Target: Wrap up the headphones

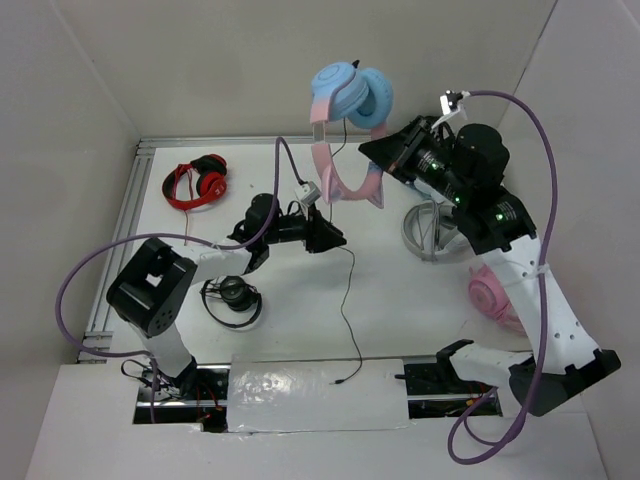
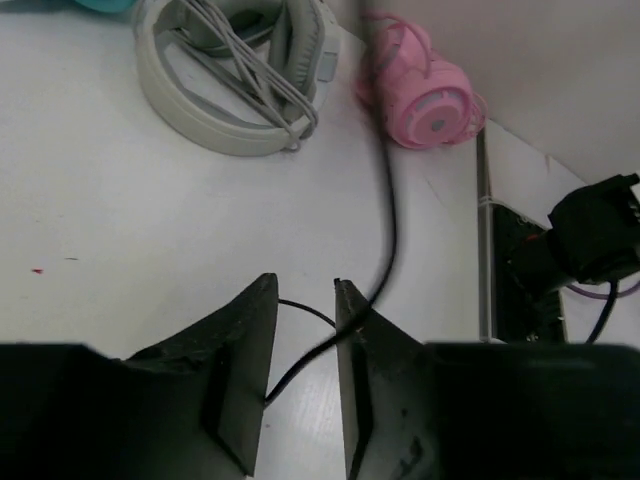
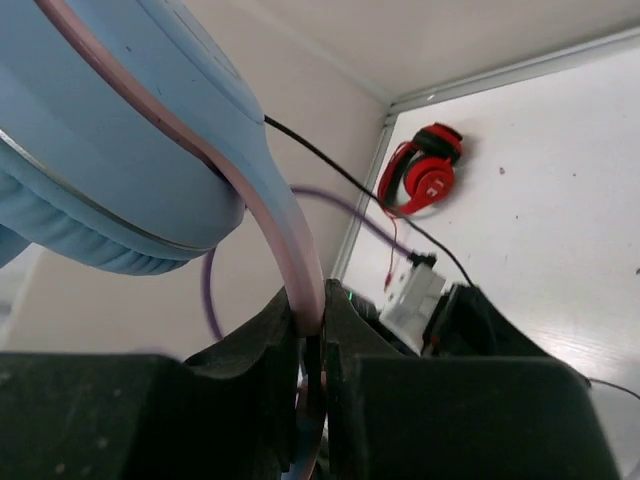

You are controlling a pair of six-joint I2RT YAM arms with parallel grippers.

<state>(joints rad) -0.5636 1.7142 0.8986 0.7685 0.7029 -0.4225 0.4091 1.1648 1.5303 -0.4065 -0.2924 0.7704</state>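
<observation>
The right gripper (image 3: 308,335) is clamped on the pink headband (image 3: 290,250) of the headphones (image 1: 350,95), holding the light blue ear cups high above the white table (image 1: 280,300). Lower down, the left gripper (image 2: 305,283) stands narrowly parted — the black cable (image 2: 388,200) running between its fingers — not far from the all-pink headphones (image 2: 430,95). Any lettering is too small to read.
</observation>
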